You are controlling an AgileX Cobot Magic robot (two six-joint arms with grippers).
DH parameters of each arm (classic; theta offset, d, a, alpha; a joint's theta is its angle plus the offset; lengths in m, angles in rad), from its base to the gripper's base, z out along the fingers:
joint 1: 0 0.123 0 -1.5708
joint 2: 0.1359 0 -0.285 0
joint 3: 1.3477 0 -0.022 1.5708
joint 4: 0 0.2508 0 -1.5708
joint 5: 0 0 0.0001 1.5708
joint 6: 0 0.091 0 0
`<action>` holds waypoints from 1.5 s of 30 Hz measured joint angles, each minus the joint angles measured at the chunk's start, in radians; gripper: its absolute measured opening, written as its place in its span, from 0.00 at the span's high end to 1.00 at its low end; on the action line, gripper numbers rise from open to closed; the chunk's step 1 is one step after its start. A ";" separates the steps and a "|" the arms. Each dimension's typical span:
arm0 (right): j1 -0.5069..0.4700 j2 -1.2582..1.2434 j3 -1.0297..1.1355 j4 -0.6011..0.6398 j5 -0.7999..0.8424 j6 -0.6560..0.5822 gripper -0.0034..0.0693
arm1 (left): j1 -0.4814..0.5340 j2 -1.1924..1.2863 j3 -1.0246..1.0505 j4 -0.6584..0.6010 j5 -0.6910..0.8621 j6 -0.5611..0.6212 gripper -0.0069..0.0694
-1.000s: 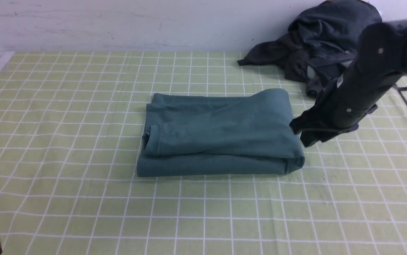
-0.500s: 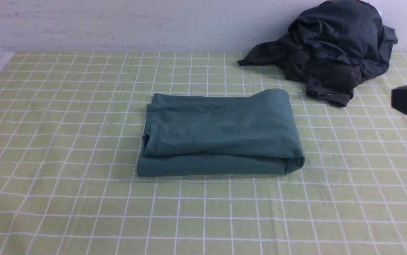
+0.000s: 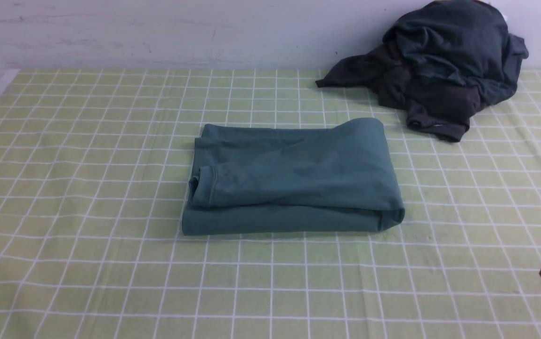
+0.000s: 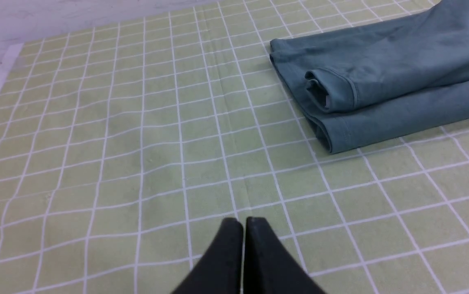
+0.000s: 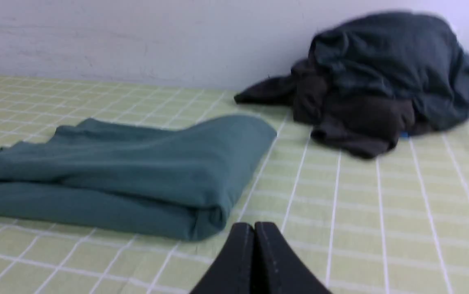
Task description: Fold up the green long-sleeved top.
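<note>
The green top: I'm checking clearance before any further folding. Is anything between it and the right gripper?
Nothing visible stands between the right gripper and the green top, only bare checked cloth. The dark garments lie beyond, off that path.

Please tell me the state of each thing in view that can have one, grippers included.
Green long-sleeved top: folded into a compact bundle, lying on the table
Dark garments: heaped, crumpled
Left gripper: shut, holding nothing
Right gripper: shut, holding nothing
</note>
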 joint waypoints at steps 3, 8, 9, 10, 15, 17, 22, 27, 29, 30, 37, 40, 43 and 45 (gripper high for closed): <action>0.000 -0.001 0.009 0.004 0.042 0.062 0.97 | 0.000 0.000 0.000 -0.001 0.000 0.000 0.91; 0.000 -0.001 0.009 0.003 0.205 0.083 0.97 | 0.000 0.000 0.000 -0.002 0.000 0.000 0.91; 0.000 -0.001 0.009 0.003 0.212 0.084 0.97 | 0.000 0.000 0.000 -0.002 0.000 0.000 0.91; 0.001 -0.010 0.009 0.003 0.266 0.086 0.97 | 0.000 0.000 0.000 -0.003 0.000 0.000 0.91; 0.001 -0.172 0.009 -0.008 0.464 0.087 0.97 | 0.000 0.000 0.000 -0.003 0.000 0.000 0.91; -0.007 -0.285 0.009 -0.016 0.540 0.087 0.97 | 0.000 0.000 0.000 -0.003 0.000 0.000 0.91; -0.061 -0.452 0.009 -0.045 0.616 0.087 0.97 | 0.000 0.000 0.000 -0.003 0.000 0.000 0.91; -0.135 -0.556 0.008 -0.116 0.622 0.095 0.97 | 0.000 0.000 0.000 -0.003 0.000 0.000 0.91; -0.195 -0.568 0.008 -0.177 0.622 0.126 0.97 | 0.000 -0.001 0.000 -0.003 0.000 0.000 0.91; -0.228 -0.570 0.008 -0.205 0.622 0.148 0.97 | 0.000 -0.001 0.000 -0.003 0.000 0.000 0.91; -0.328 -0.570 0.008 -0.247 0.622 0.173 0.97 | 0.000 -0.001 0.000 -0.003 0.000 0.000 0.91; -0.329 -0.570 0.008 -0.248 0.622 0.160 0.97 | 0.000 -0.001 0.000 -0.003 0.000 0.000 0.91; -0.329 -0.570 0.008 -0.249 0.622 0.118 0.97 | 0.000 -0.001 0.000 -0.003 0.000 0.000 0.91; -0.329 -0.570 0.008 -0.250 0.622 0.104 0.97 | 0.000 -0.001 0.000 -0.003 0.000 0.000 0.91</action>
